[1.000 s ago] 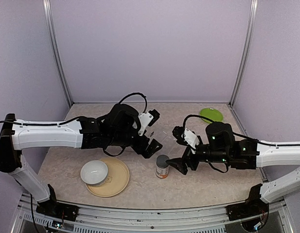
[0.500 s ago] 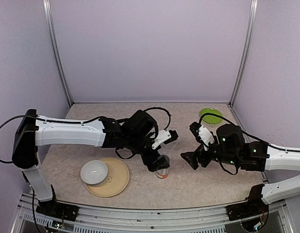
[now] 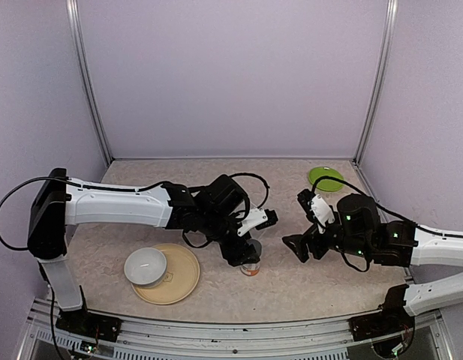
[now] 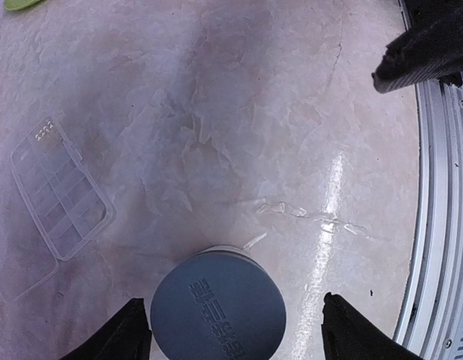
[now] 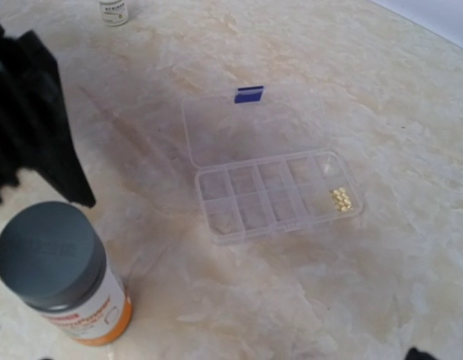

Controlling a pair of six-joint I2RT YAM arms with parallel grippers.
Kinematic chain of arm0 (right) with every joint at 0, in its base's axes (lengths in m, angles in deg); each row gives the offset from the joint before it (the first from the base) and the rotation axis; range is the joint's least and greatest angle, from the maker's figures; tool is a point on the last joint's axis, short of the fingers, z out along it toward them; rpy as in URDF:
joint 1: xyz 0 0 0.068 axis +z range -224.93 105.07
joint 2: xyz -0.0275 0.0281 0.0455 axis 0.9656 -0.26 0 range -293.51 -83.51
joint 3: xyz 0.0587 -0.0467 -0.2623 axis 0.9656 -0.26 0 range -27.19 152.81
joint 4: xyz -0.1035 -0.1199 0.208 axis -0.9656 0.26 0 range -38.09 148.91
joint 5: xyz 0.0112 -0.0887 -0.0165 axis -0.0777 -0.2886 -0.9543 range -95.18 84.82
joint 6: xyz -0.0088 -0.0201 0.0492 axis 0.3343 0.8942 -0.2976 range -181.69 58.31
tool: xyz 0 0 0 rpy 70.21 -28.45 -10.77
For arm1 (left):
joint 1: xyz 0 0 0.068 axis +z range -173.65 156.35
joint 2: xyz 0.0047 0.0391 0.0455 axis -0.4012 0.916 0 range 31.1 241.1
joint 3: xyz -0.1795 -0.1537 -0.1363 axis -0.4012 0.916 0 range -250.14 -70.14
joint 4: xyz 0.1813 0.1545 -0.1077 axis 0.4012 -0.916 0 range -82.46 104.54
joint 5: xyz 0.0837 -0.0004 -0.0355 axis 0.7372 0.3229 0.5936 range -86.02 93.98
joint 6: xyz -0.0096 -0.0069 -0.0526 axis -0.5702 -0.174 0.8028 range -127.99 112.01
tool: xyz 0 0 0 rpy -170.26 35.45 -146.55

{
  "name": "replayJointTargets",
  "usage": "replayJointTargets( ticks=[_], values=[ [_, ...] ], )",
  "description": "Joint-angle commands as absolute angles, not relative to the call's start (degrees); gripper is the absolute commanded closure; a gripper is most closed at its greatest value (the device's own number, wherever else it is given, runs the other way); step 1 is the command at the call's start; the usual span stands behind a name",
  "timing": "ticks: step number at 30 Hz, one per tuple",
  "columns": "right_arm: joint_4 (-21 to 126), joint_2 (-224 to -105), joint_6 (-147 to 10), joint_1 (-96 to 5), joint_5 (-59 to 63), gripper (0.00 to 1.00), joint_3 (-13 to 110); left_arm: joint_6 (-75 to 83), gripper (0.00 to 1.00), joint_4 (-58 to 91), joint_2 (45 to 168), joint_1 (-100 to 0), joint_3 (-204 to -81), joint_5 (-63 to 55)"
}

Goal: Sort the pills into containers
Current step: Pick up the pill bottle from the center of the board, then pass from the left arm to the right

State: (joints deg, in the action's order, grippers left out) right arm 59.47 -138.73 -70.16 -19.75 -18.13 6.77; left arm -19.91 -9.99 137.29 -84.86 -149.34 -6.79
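One clear pill box [image 5: 276,196] lies flat near the grey-capped bottle [image 5: 58,274], lid open, long axis left to right in my right wrist view, pills [image 5: 341,197] in its right-end compartment. My left gripper [image 4: 233,319] straddles the bottle cap, jaws apart, unclamped; my right gripper [image 3: 297,222] hangs wide open. The right wrist view shows the bottle's orange label; the left shows the box slanting.

Clear, flat pill box [image 5: 270,196] lying open on the counter [image 5: 411,112], lid [image 5: 246,127] folded back flat. Tiny pale yellow pills [image 5: 341,197] clustered close together in one corner compartment.
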Motion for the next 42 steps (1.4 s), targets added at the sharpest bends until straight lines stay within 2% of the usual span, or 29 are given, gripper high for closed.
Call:
replayJointTargets(
  ticks=[1, 8, 10, 14, 17, 22, 27, 32, 42],
  values=[
    [59.7, -137.8, -70.6, -20.4, -19.0, 0.00, 6.1, -19.9, 0.28, -9.9, 138.9, -85.2, -151.0, -8.0],
    [59.6, -137.9, -70.7, -20.6, -18.8, 0.00, 5.9, -19.5, 0.44, -9.1, 139.4, -85.1, -151.1, -7.5],
    [59.5, -137.9, -70.7, -20.6, -18.8, 0.00, 5.8, -19.3, 0.51, -8.7, 139.5, -85.1, -151.1, -7.5],
    [59.3, -138.2, -70.4, -20.6, -18.4, 0.00, 5.8, -18.8, 0.76, -8.3, 139.7, -85.0, -151.1, -6.8],
    [58.7, -138.1, -69.9, -20.6, -16.8, 0.00, 5.9, -18.5, 0.82, -7.8, 138.4, -85.0, -150.7, -6.3],
    [54.0, -135.2, -68.6, -20.5, -9.7, 0.00, 4.5, -19.3, 0.85, -5.7, 132.5, -85.0, -148.8, -7.4],
    [44.8, -131.0, -67.3, -20.6, 3.9, 0.00, 1.1, -20.8, 0.85, -5.4, 126.4, -85.0, -148.3, -11.4],
    [30.2, -129.2, -67.9, -20.6, 15.7, 0.00, -3.6, -22.1, 0.95, -3.3, 120.1, -85.2, -147.4, -17.9],
    [13.8, -129.3, -67.0, -22.6, 23.3, 0.00, -6.9, -20.1, 0.96, 6.0, 111.2, -86.6, -145.8, -26.7]
  ],
)
